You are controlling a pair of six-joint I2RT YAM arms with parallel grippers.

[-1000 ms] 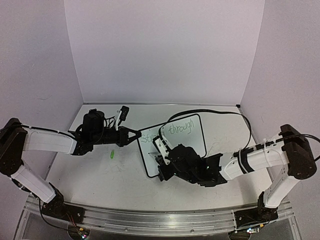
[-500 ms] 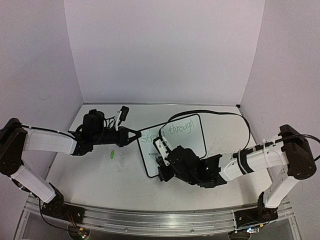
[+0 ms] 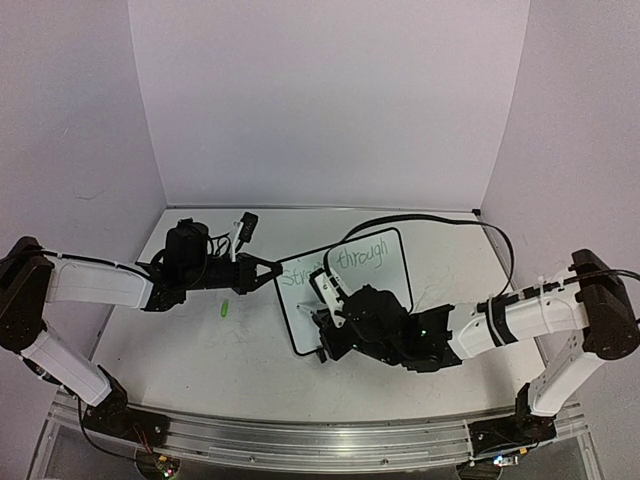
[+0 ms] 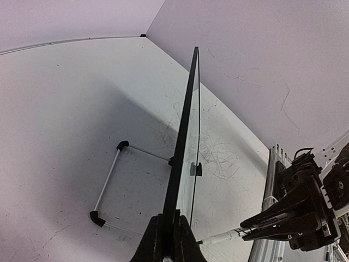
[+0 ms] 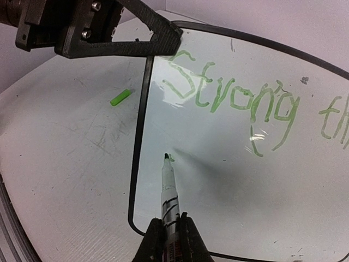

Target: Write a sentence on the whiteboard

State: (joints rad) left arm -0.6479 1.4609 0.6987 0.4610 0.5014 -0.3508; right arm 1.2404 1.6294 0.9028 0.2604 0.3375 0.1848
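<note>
My left hand (image 4: 169, 236) is pinching the whiteboard (image 5: 229, 185) edge; right hand (image 5: 169, 240) is clamping the green marker (image 5: 168, 188), tip at the board. I'm fearing hard pressure twisting it, skewing the sentence (image 5: 234, 98).

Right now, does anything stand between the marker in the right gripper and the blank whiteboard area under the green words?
Nothing visible does. The tip of the marker sits at the bare whiteboard just below the sentence. The left gripper clamps the board's left edge, off to the side.
</note>
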